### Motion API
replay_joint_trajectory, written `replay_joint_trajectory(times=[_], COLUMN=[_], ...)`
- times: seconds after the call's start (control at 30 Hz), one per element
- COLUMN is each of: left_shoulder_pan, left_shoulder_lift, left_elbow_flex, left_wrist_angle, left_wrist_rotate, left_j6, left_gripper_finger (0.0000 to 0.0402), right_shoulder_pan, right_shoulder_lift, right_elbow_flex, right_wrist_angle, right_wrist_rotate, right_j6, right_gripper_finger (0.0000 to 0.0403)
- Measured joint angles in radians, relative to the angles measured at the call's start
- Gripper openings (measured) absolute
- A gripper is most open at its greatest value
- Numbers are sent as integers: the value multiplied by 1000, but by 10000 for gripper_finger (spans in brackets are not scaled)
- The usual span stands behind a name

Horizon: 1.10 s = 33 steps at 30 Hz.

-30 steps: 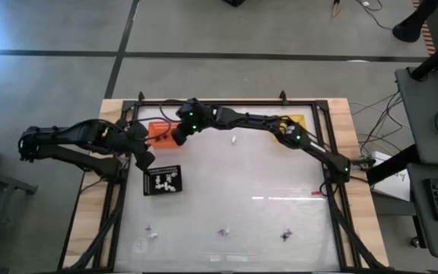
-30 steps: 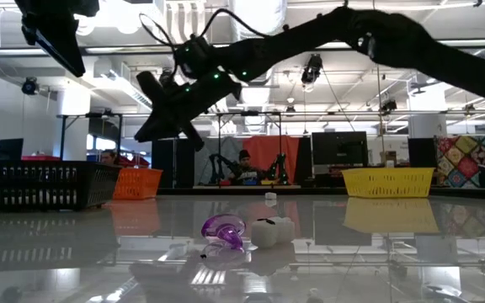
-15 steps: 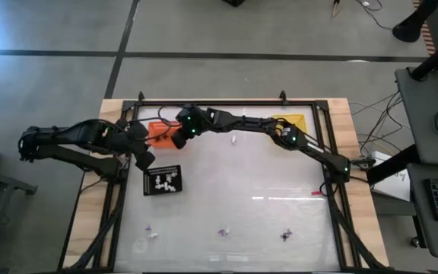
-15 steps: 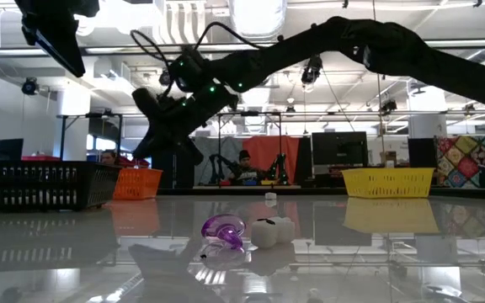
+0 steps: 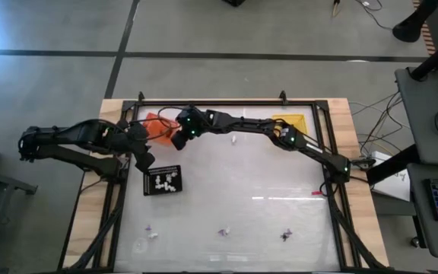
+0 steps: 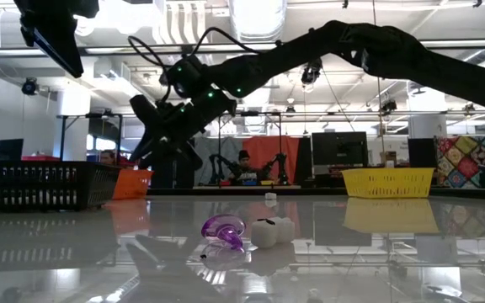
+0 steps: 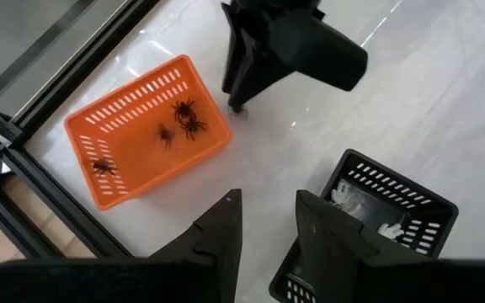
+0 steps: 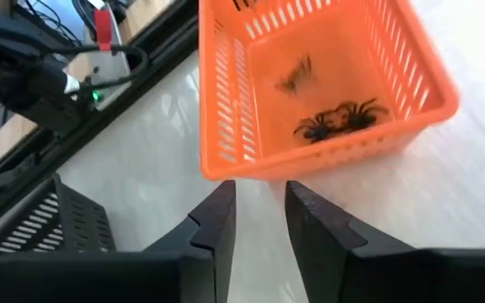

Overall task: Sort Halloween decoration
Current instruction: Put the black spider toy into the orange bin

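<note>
Your right gripper (image 8: 255, 227) hangs with its fingers spread a little and nothing between them, just beside the orange basket (image 8: 327, 84) near the table's far left corner. In it lie black spider trinkets (image 8: 339, 118) and a paler brownish one (image 8: 295, 77). Your left gripper (image 7: 268, 227), fingers also parted and empty, hovers over the left side of the table, just beyond the far rim of the black basket (image 7: 369, 219), which holds small white pieces (image 5: 164, 181). The right arm (image 5: 242, 122) stretches across the far edge from the right side and hides part of the orange basket from above.

A yellow basket (image 5: 291, 120) sits at the far edge, right of centre. More decorations lie loose: a white one (image 5: 234, 139) near the far edge, and several along the near edge, among them a purple curl (image 6: 223, 229) and a white lump (image 6: 274, 231); the rest may be purple and black, though they are too small to be sure.

The table (image 5: 265, 183) is glossy and pale, framed in black rails on a wooden top. The baskets are slotted plastic. Beyond lies a workshop with a person (image 6: 244, 165) seated at the back.
</note>
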Motion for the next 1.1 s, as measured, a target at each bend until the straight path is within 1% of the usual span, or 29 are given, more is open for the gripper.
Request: replay_joint_trajectory(times=[0.2,0.4,0.5,0.6,0.7,0.77,1.1], left_shoulder_pan=[0,0,0,0,0,0,0], left_shoulder_lift=[0,0,0,0,0,0,10], left_elbow_flex=[0,0,0,0,0,0,0], left_wrist_angle=[0,0,0,4,10,16,22], left_wrist_rotate=[0,0,0,0,0,0,0], left_j6=[-3,-17,-19,-19,-19,-19,-19], left_gripper_finger=[96,96,96,96,96,96,96], right_shoulder_pan=[0,-2,-2,-3,-9,-12,-15], right_shoulder_lift=[-2,-3,-3,-3,2,11,75], right_elbow_flex=[1,1,0,0,-1,-1,-2], right_wrist_angle=[18,-72,-98,-87,-54,-28,12], right_wrist_rotate=[-1,1,56,93,94,94,95], right_j6=[-5,-19,-57,-84,-94,-129,-148], right_gripper_finger=[92,88,92,97,97,95,91])
